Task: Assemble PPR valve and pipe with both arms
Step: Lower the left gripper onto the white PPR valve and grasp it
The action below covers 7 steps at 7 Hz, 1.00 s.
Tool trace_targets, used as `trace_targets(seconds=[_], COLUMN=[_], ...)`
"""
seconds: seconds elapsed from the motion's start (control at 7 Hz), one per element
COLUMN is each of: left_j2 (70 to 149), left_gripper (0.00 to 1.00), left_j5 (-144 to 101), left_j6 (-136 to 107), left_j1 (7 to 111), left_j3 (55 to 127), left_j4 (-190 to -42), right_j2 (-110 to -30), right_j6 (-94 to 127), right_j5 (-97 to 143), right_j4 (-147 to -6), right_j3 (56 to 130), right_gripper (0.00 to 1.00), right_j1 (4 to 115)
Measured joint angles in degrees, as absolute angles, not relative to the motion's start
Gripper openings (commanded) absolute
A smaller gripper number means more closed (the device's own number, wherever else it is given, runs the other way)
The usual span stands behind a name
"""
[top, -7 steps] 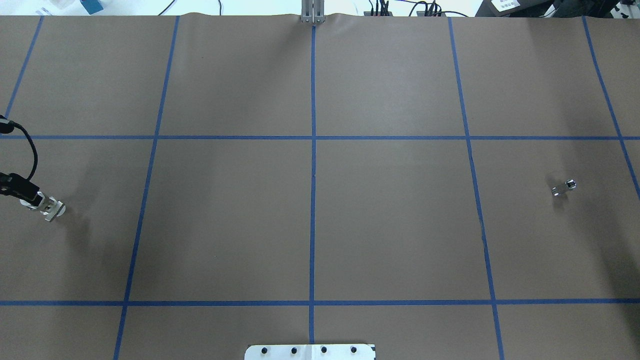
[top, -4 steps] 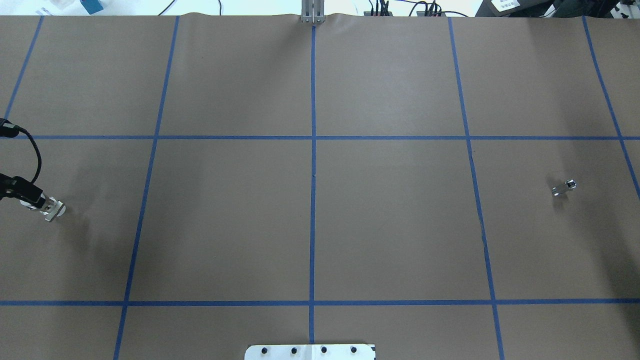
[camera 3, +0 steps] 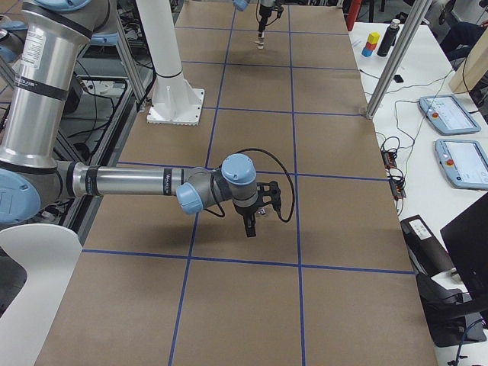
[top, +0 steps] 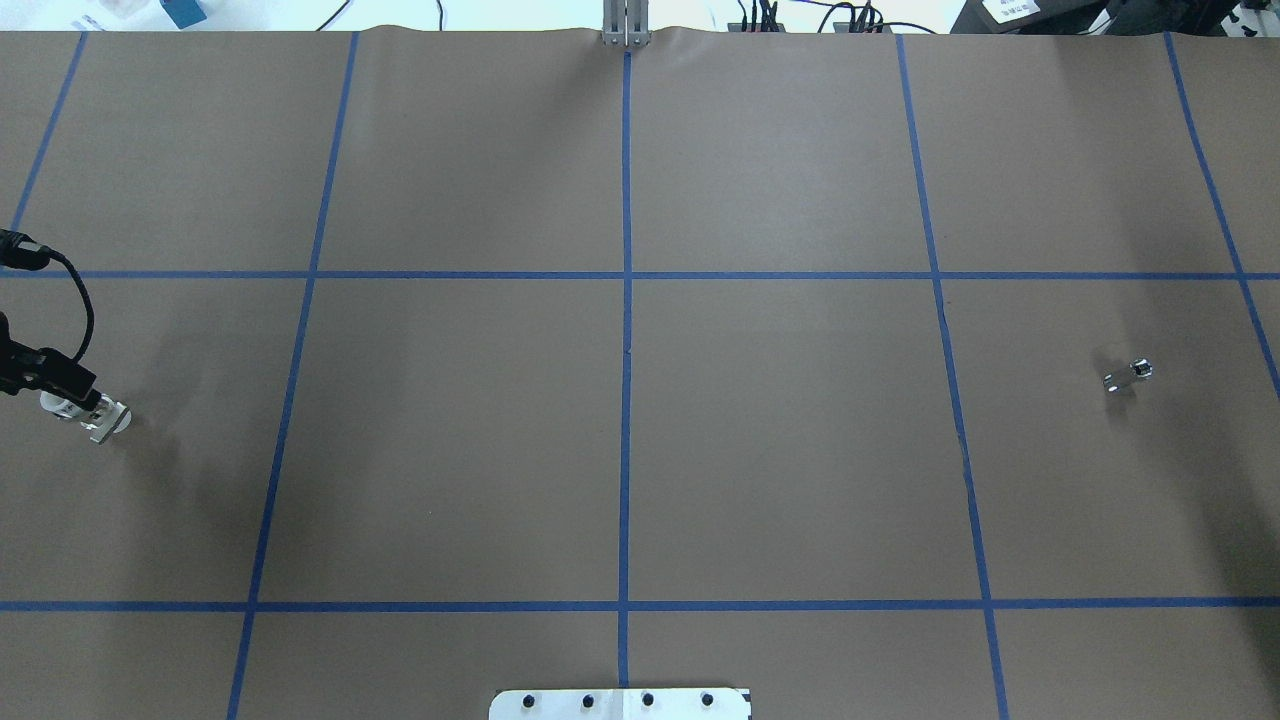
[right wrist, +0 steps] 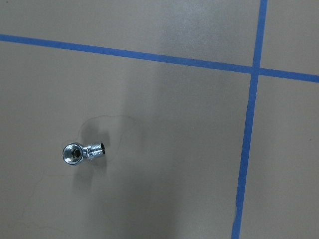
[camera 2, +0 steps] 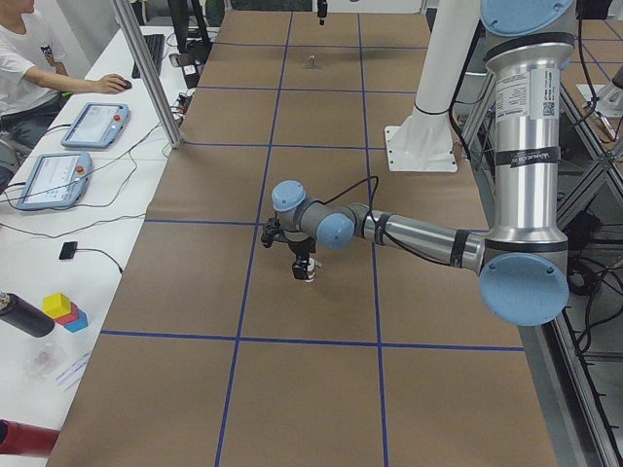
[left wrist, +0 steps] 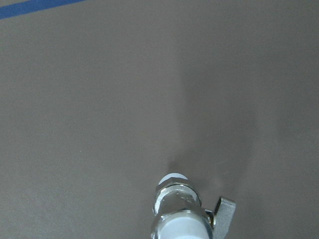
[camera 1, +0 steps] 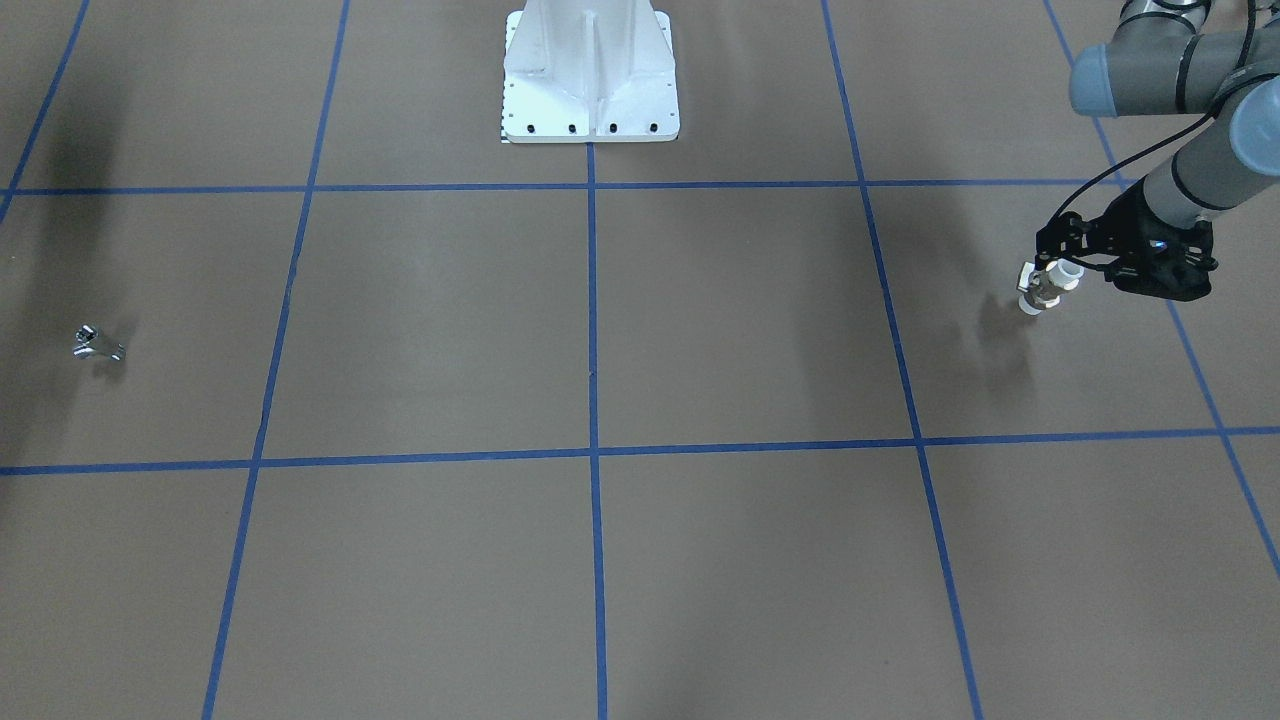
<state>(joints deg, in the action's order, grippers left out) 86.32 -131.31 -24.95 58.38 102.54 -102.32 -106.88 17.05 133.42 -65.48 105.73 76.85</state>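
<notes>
The PPR valve [top: 103,418], with white ends, a metal middle and a small side handle, stands end-down at the table's far left, under my left gripper [top: 78,398], which is open. It also shows in the front view [camera 1: 1040,290] under the left gripper [camera 1: 1052,268], and in the left wrist view [left wrist: 180,209]. The pipe [top: 1128,375], a small shiny elbow, lies alone on the right side, and shows in the right wrist view [right wrist: 82,152]. My right gripper [camera 3: 250,227] hovers above that area. I cannot tell whether it is open or shut.
The brown table cover carries a blue tape grid. The white bolted pedestal [camera 1: 590,80] stands at the robot's edge. A side bench with tablets [camera 2: 92,122] and an operator runs along the table's far side.
The left gripper's wrist and cable have shifted slightly while the valve stays at about the same spot. The pipe has not moved.
</notes>
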Motion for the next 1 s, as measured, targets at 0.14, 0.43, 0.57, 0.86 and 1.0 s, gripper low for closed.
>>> trace_targets(seconds=[0.14, 0.43, 0.57, 0.86, 1.0], left_j2=[86.66, 87.12, 87.16, 87.19, 87.24], left_gripper=[0.88, 0.24, 0.00, 0.00, 0.00], left_j5=[-131.31, -131.31, -131.31, -131.30, -131.32], left_j6=[-25.01, -25.07, -25.37, -26.68, -27.02], left_j1=[58.25, 57.98, 57.95, 57.94, 57.91], left_j3=[102.13, 101.68, 101.66, 101.80, 101.93], left_j4=[-102.34, -102.35, -102.34, -102.31, -102.19], right_j2=[-106.88, -106.88, -106.87, -106.87, -106.85], right_j6=[17.05, 17.05, 17.05, 16.85, 16.73], right_j5=[133.42, 133.42, 133.42, 133.36, 133.34], right_j4=[-65.48, -65.46, -65.42, -64.94, -64.22], right_j3=[105.73, 105.73, 105.73, 105.73, 105.73], right_gripper=[1.00, 1.00, 1.00, 1.00, 1.00], right_j1=[76.80, 76.75, 76.73, 76.73, 76.53])
